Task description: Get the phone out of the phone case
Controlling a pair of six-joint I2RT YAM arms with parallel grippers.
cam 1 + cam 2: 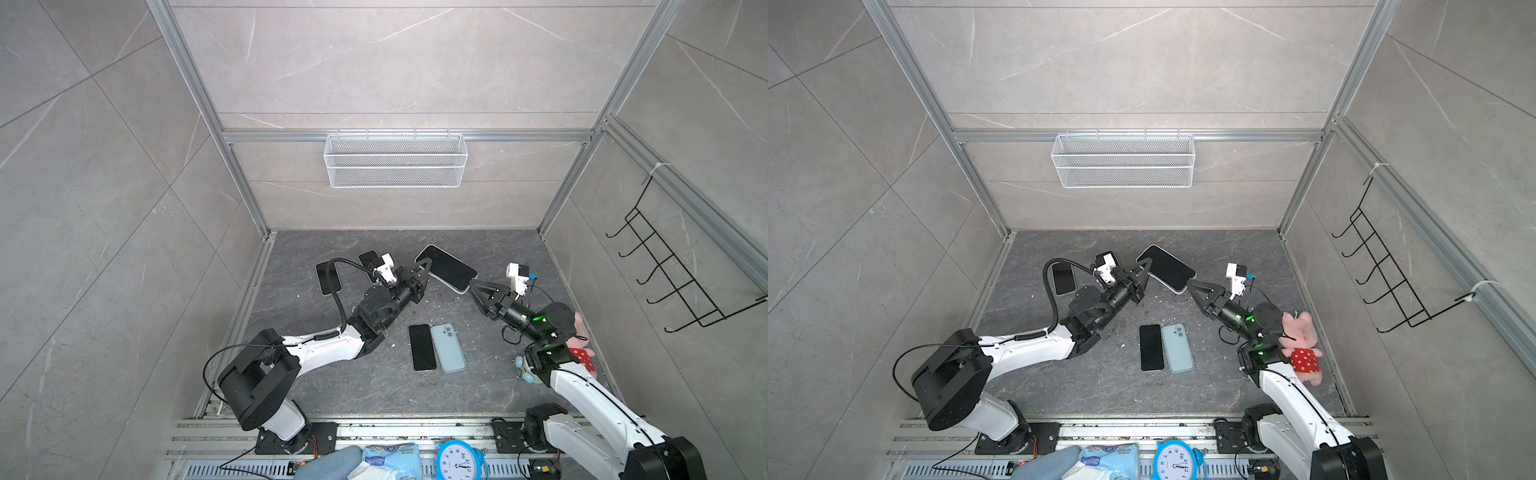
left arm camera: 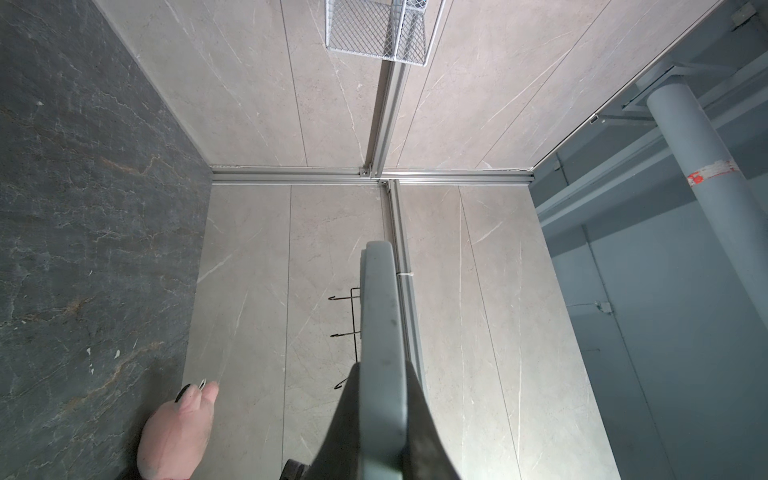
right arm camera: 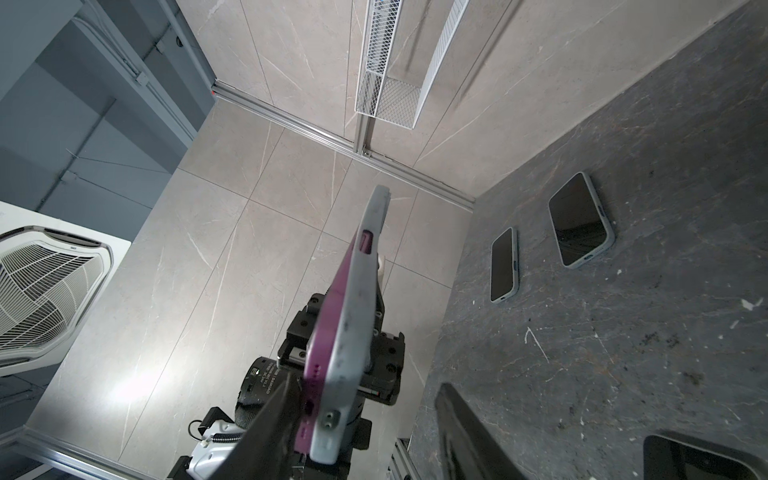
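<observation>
A phone [image 1: 446, 268] with a dark screen is held tilted in the air above the back of the grey table, in both top views [image 1: 1166, 268]. My left gripper [image 1: 426, 266] is shut on the far end of its grey phone case [image 2: 382, 332]. In the right wrist view the phone's purple edge [image 3: 328, 332] shows beside the grey case [image 3: 353, 324] and stands a little out of it at the near end. My right gripper [image 1: 471, 289] is open around that end. One finger [image 3: 274, 415] lies against the purple edge. The other finger [image 3: 461, 428] stands well apart.
Several other phones lie on the table: a black one [image 1: 422, 347] beside a light blue one [image 1: 448, 347], and others at the back left [image 1: 328, 278]. A pink plush toy [image 1: 1302, 345] sits by the right arm. A white wire basket [image 1: 395, 160] and black hook rack [image 1: 673, 266] hang on the walls.
</observation>
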